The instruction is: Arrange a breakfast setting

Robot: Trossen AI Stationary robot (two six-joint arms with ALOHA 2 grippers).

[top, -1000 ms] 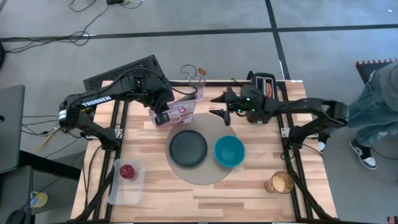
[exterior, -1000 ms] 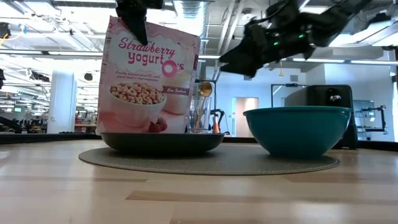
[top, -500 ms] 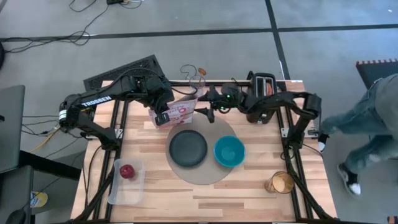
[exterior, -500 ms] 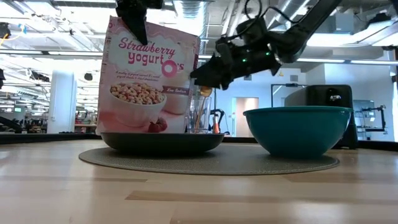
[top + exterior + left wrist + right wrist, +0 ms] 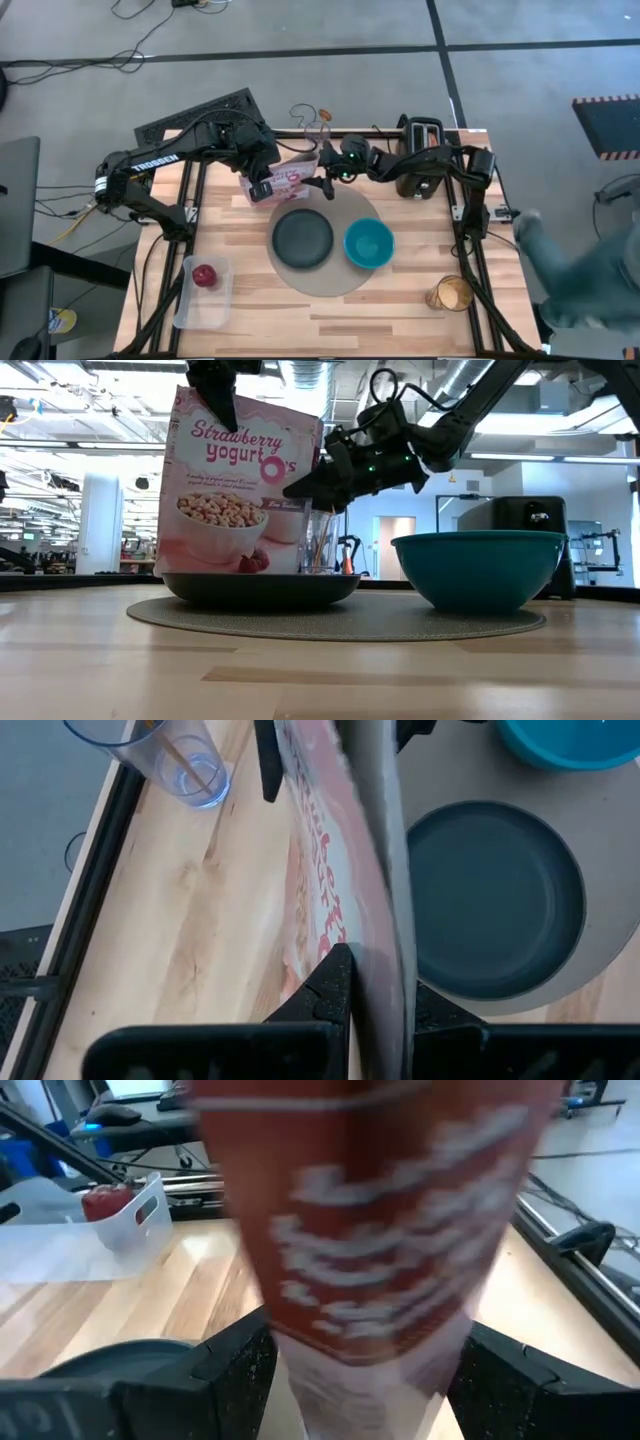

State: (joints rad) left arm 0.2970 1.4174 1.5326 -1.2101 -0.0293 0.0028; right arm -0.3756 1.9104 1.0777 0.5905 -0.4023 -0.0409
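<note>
A pink cereal box (image 5: pixel 287 180) stands upright at the far edge of the round grey mat (image 5: pixel 330 285), and my left gripper (image 5: pixel 262 187) is shut on its top. My right gripper (image 5: pixel 322 182) is open at the box's right end. Its fingers stand on either side of the box's narrow side (image 5: pixel 370 1280); I cannot tell whether they touch it. On the mat sit a dark grey plate (image 5: pixel 302 238) and a teal bowl (image 5: pixel 368 243). A red apple (image 5: pixel 204 275) lies in a clear tub (image 5: pixel 190 310). My left gripper pinches the box's closed top edge (image 5: pixel 372 935) between its two fingers (image 5: pixel 335 985). They come from above, slanting down, near the top's left end (image 5: pixel 215 400). The box stays upright; the plate hides its bottom in the low view.
A clear cup (image 5: pixel 315 120) holding a gold spoon stands just behind the box. A black toaster (image 5: pixel 422 135) is at the far right, and a glass of brownish contents (image 5: pixel 452 293) at the near right. A person (image 5: pixel 590 270) is beside the table's right side.
My right gripper has travelled toward the table's left and down, from near the toaster to the cereal box's right end, where its fingers now straddle the box. The box and my left gripper have kept still.
</note>
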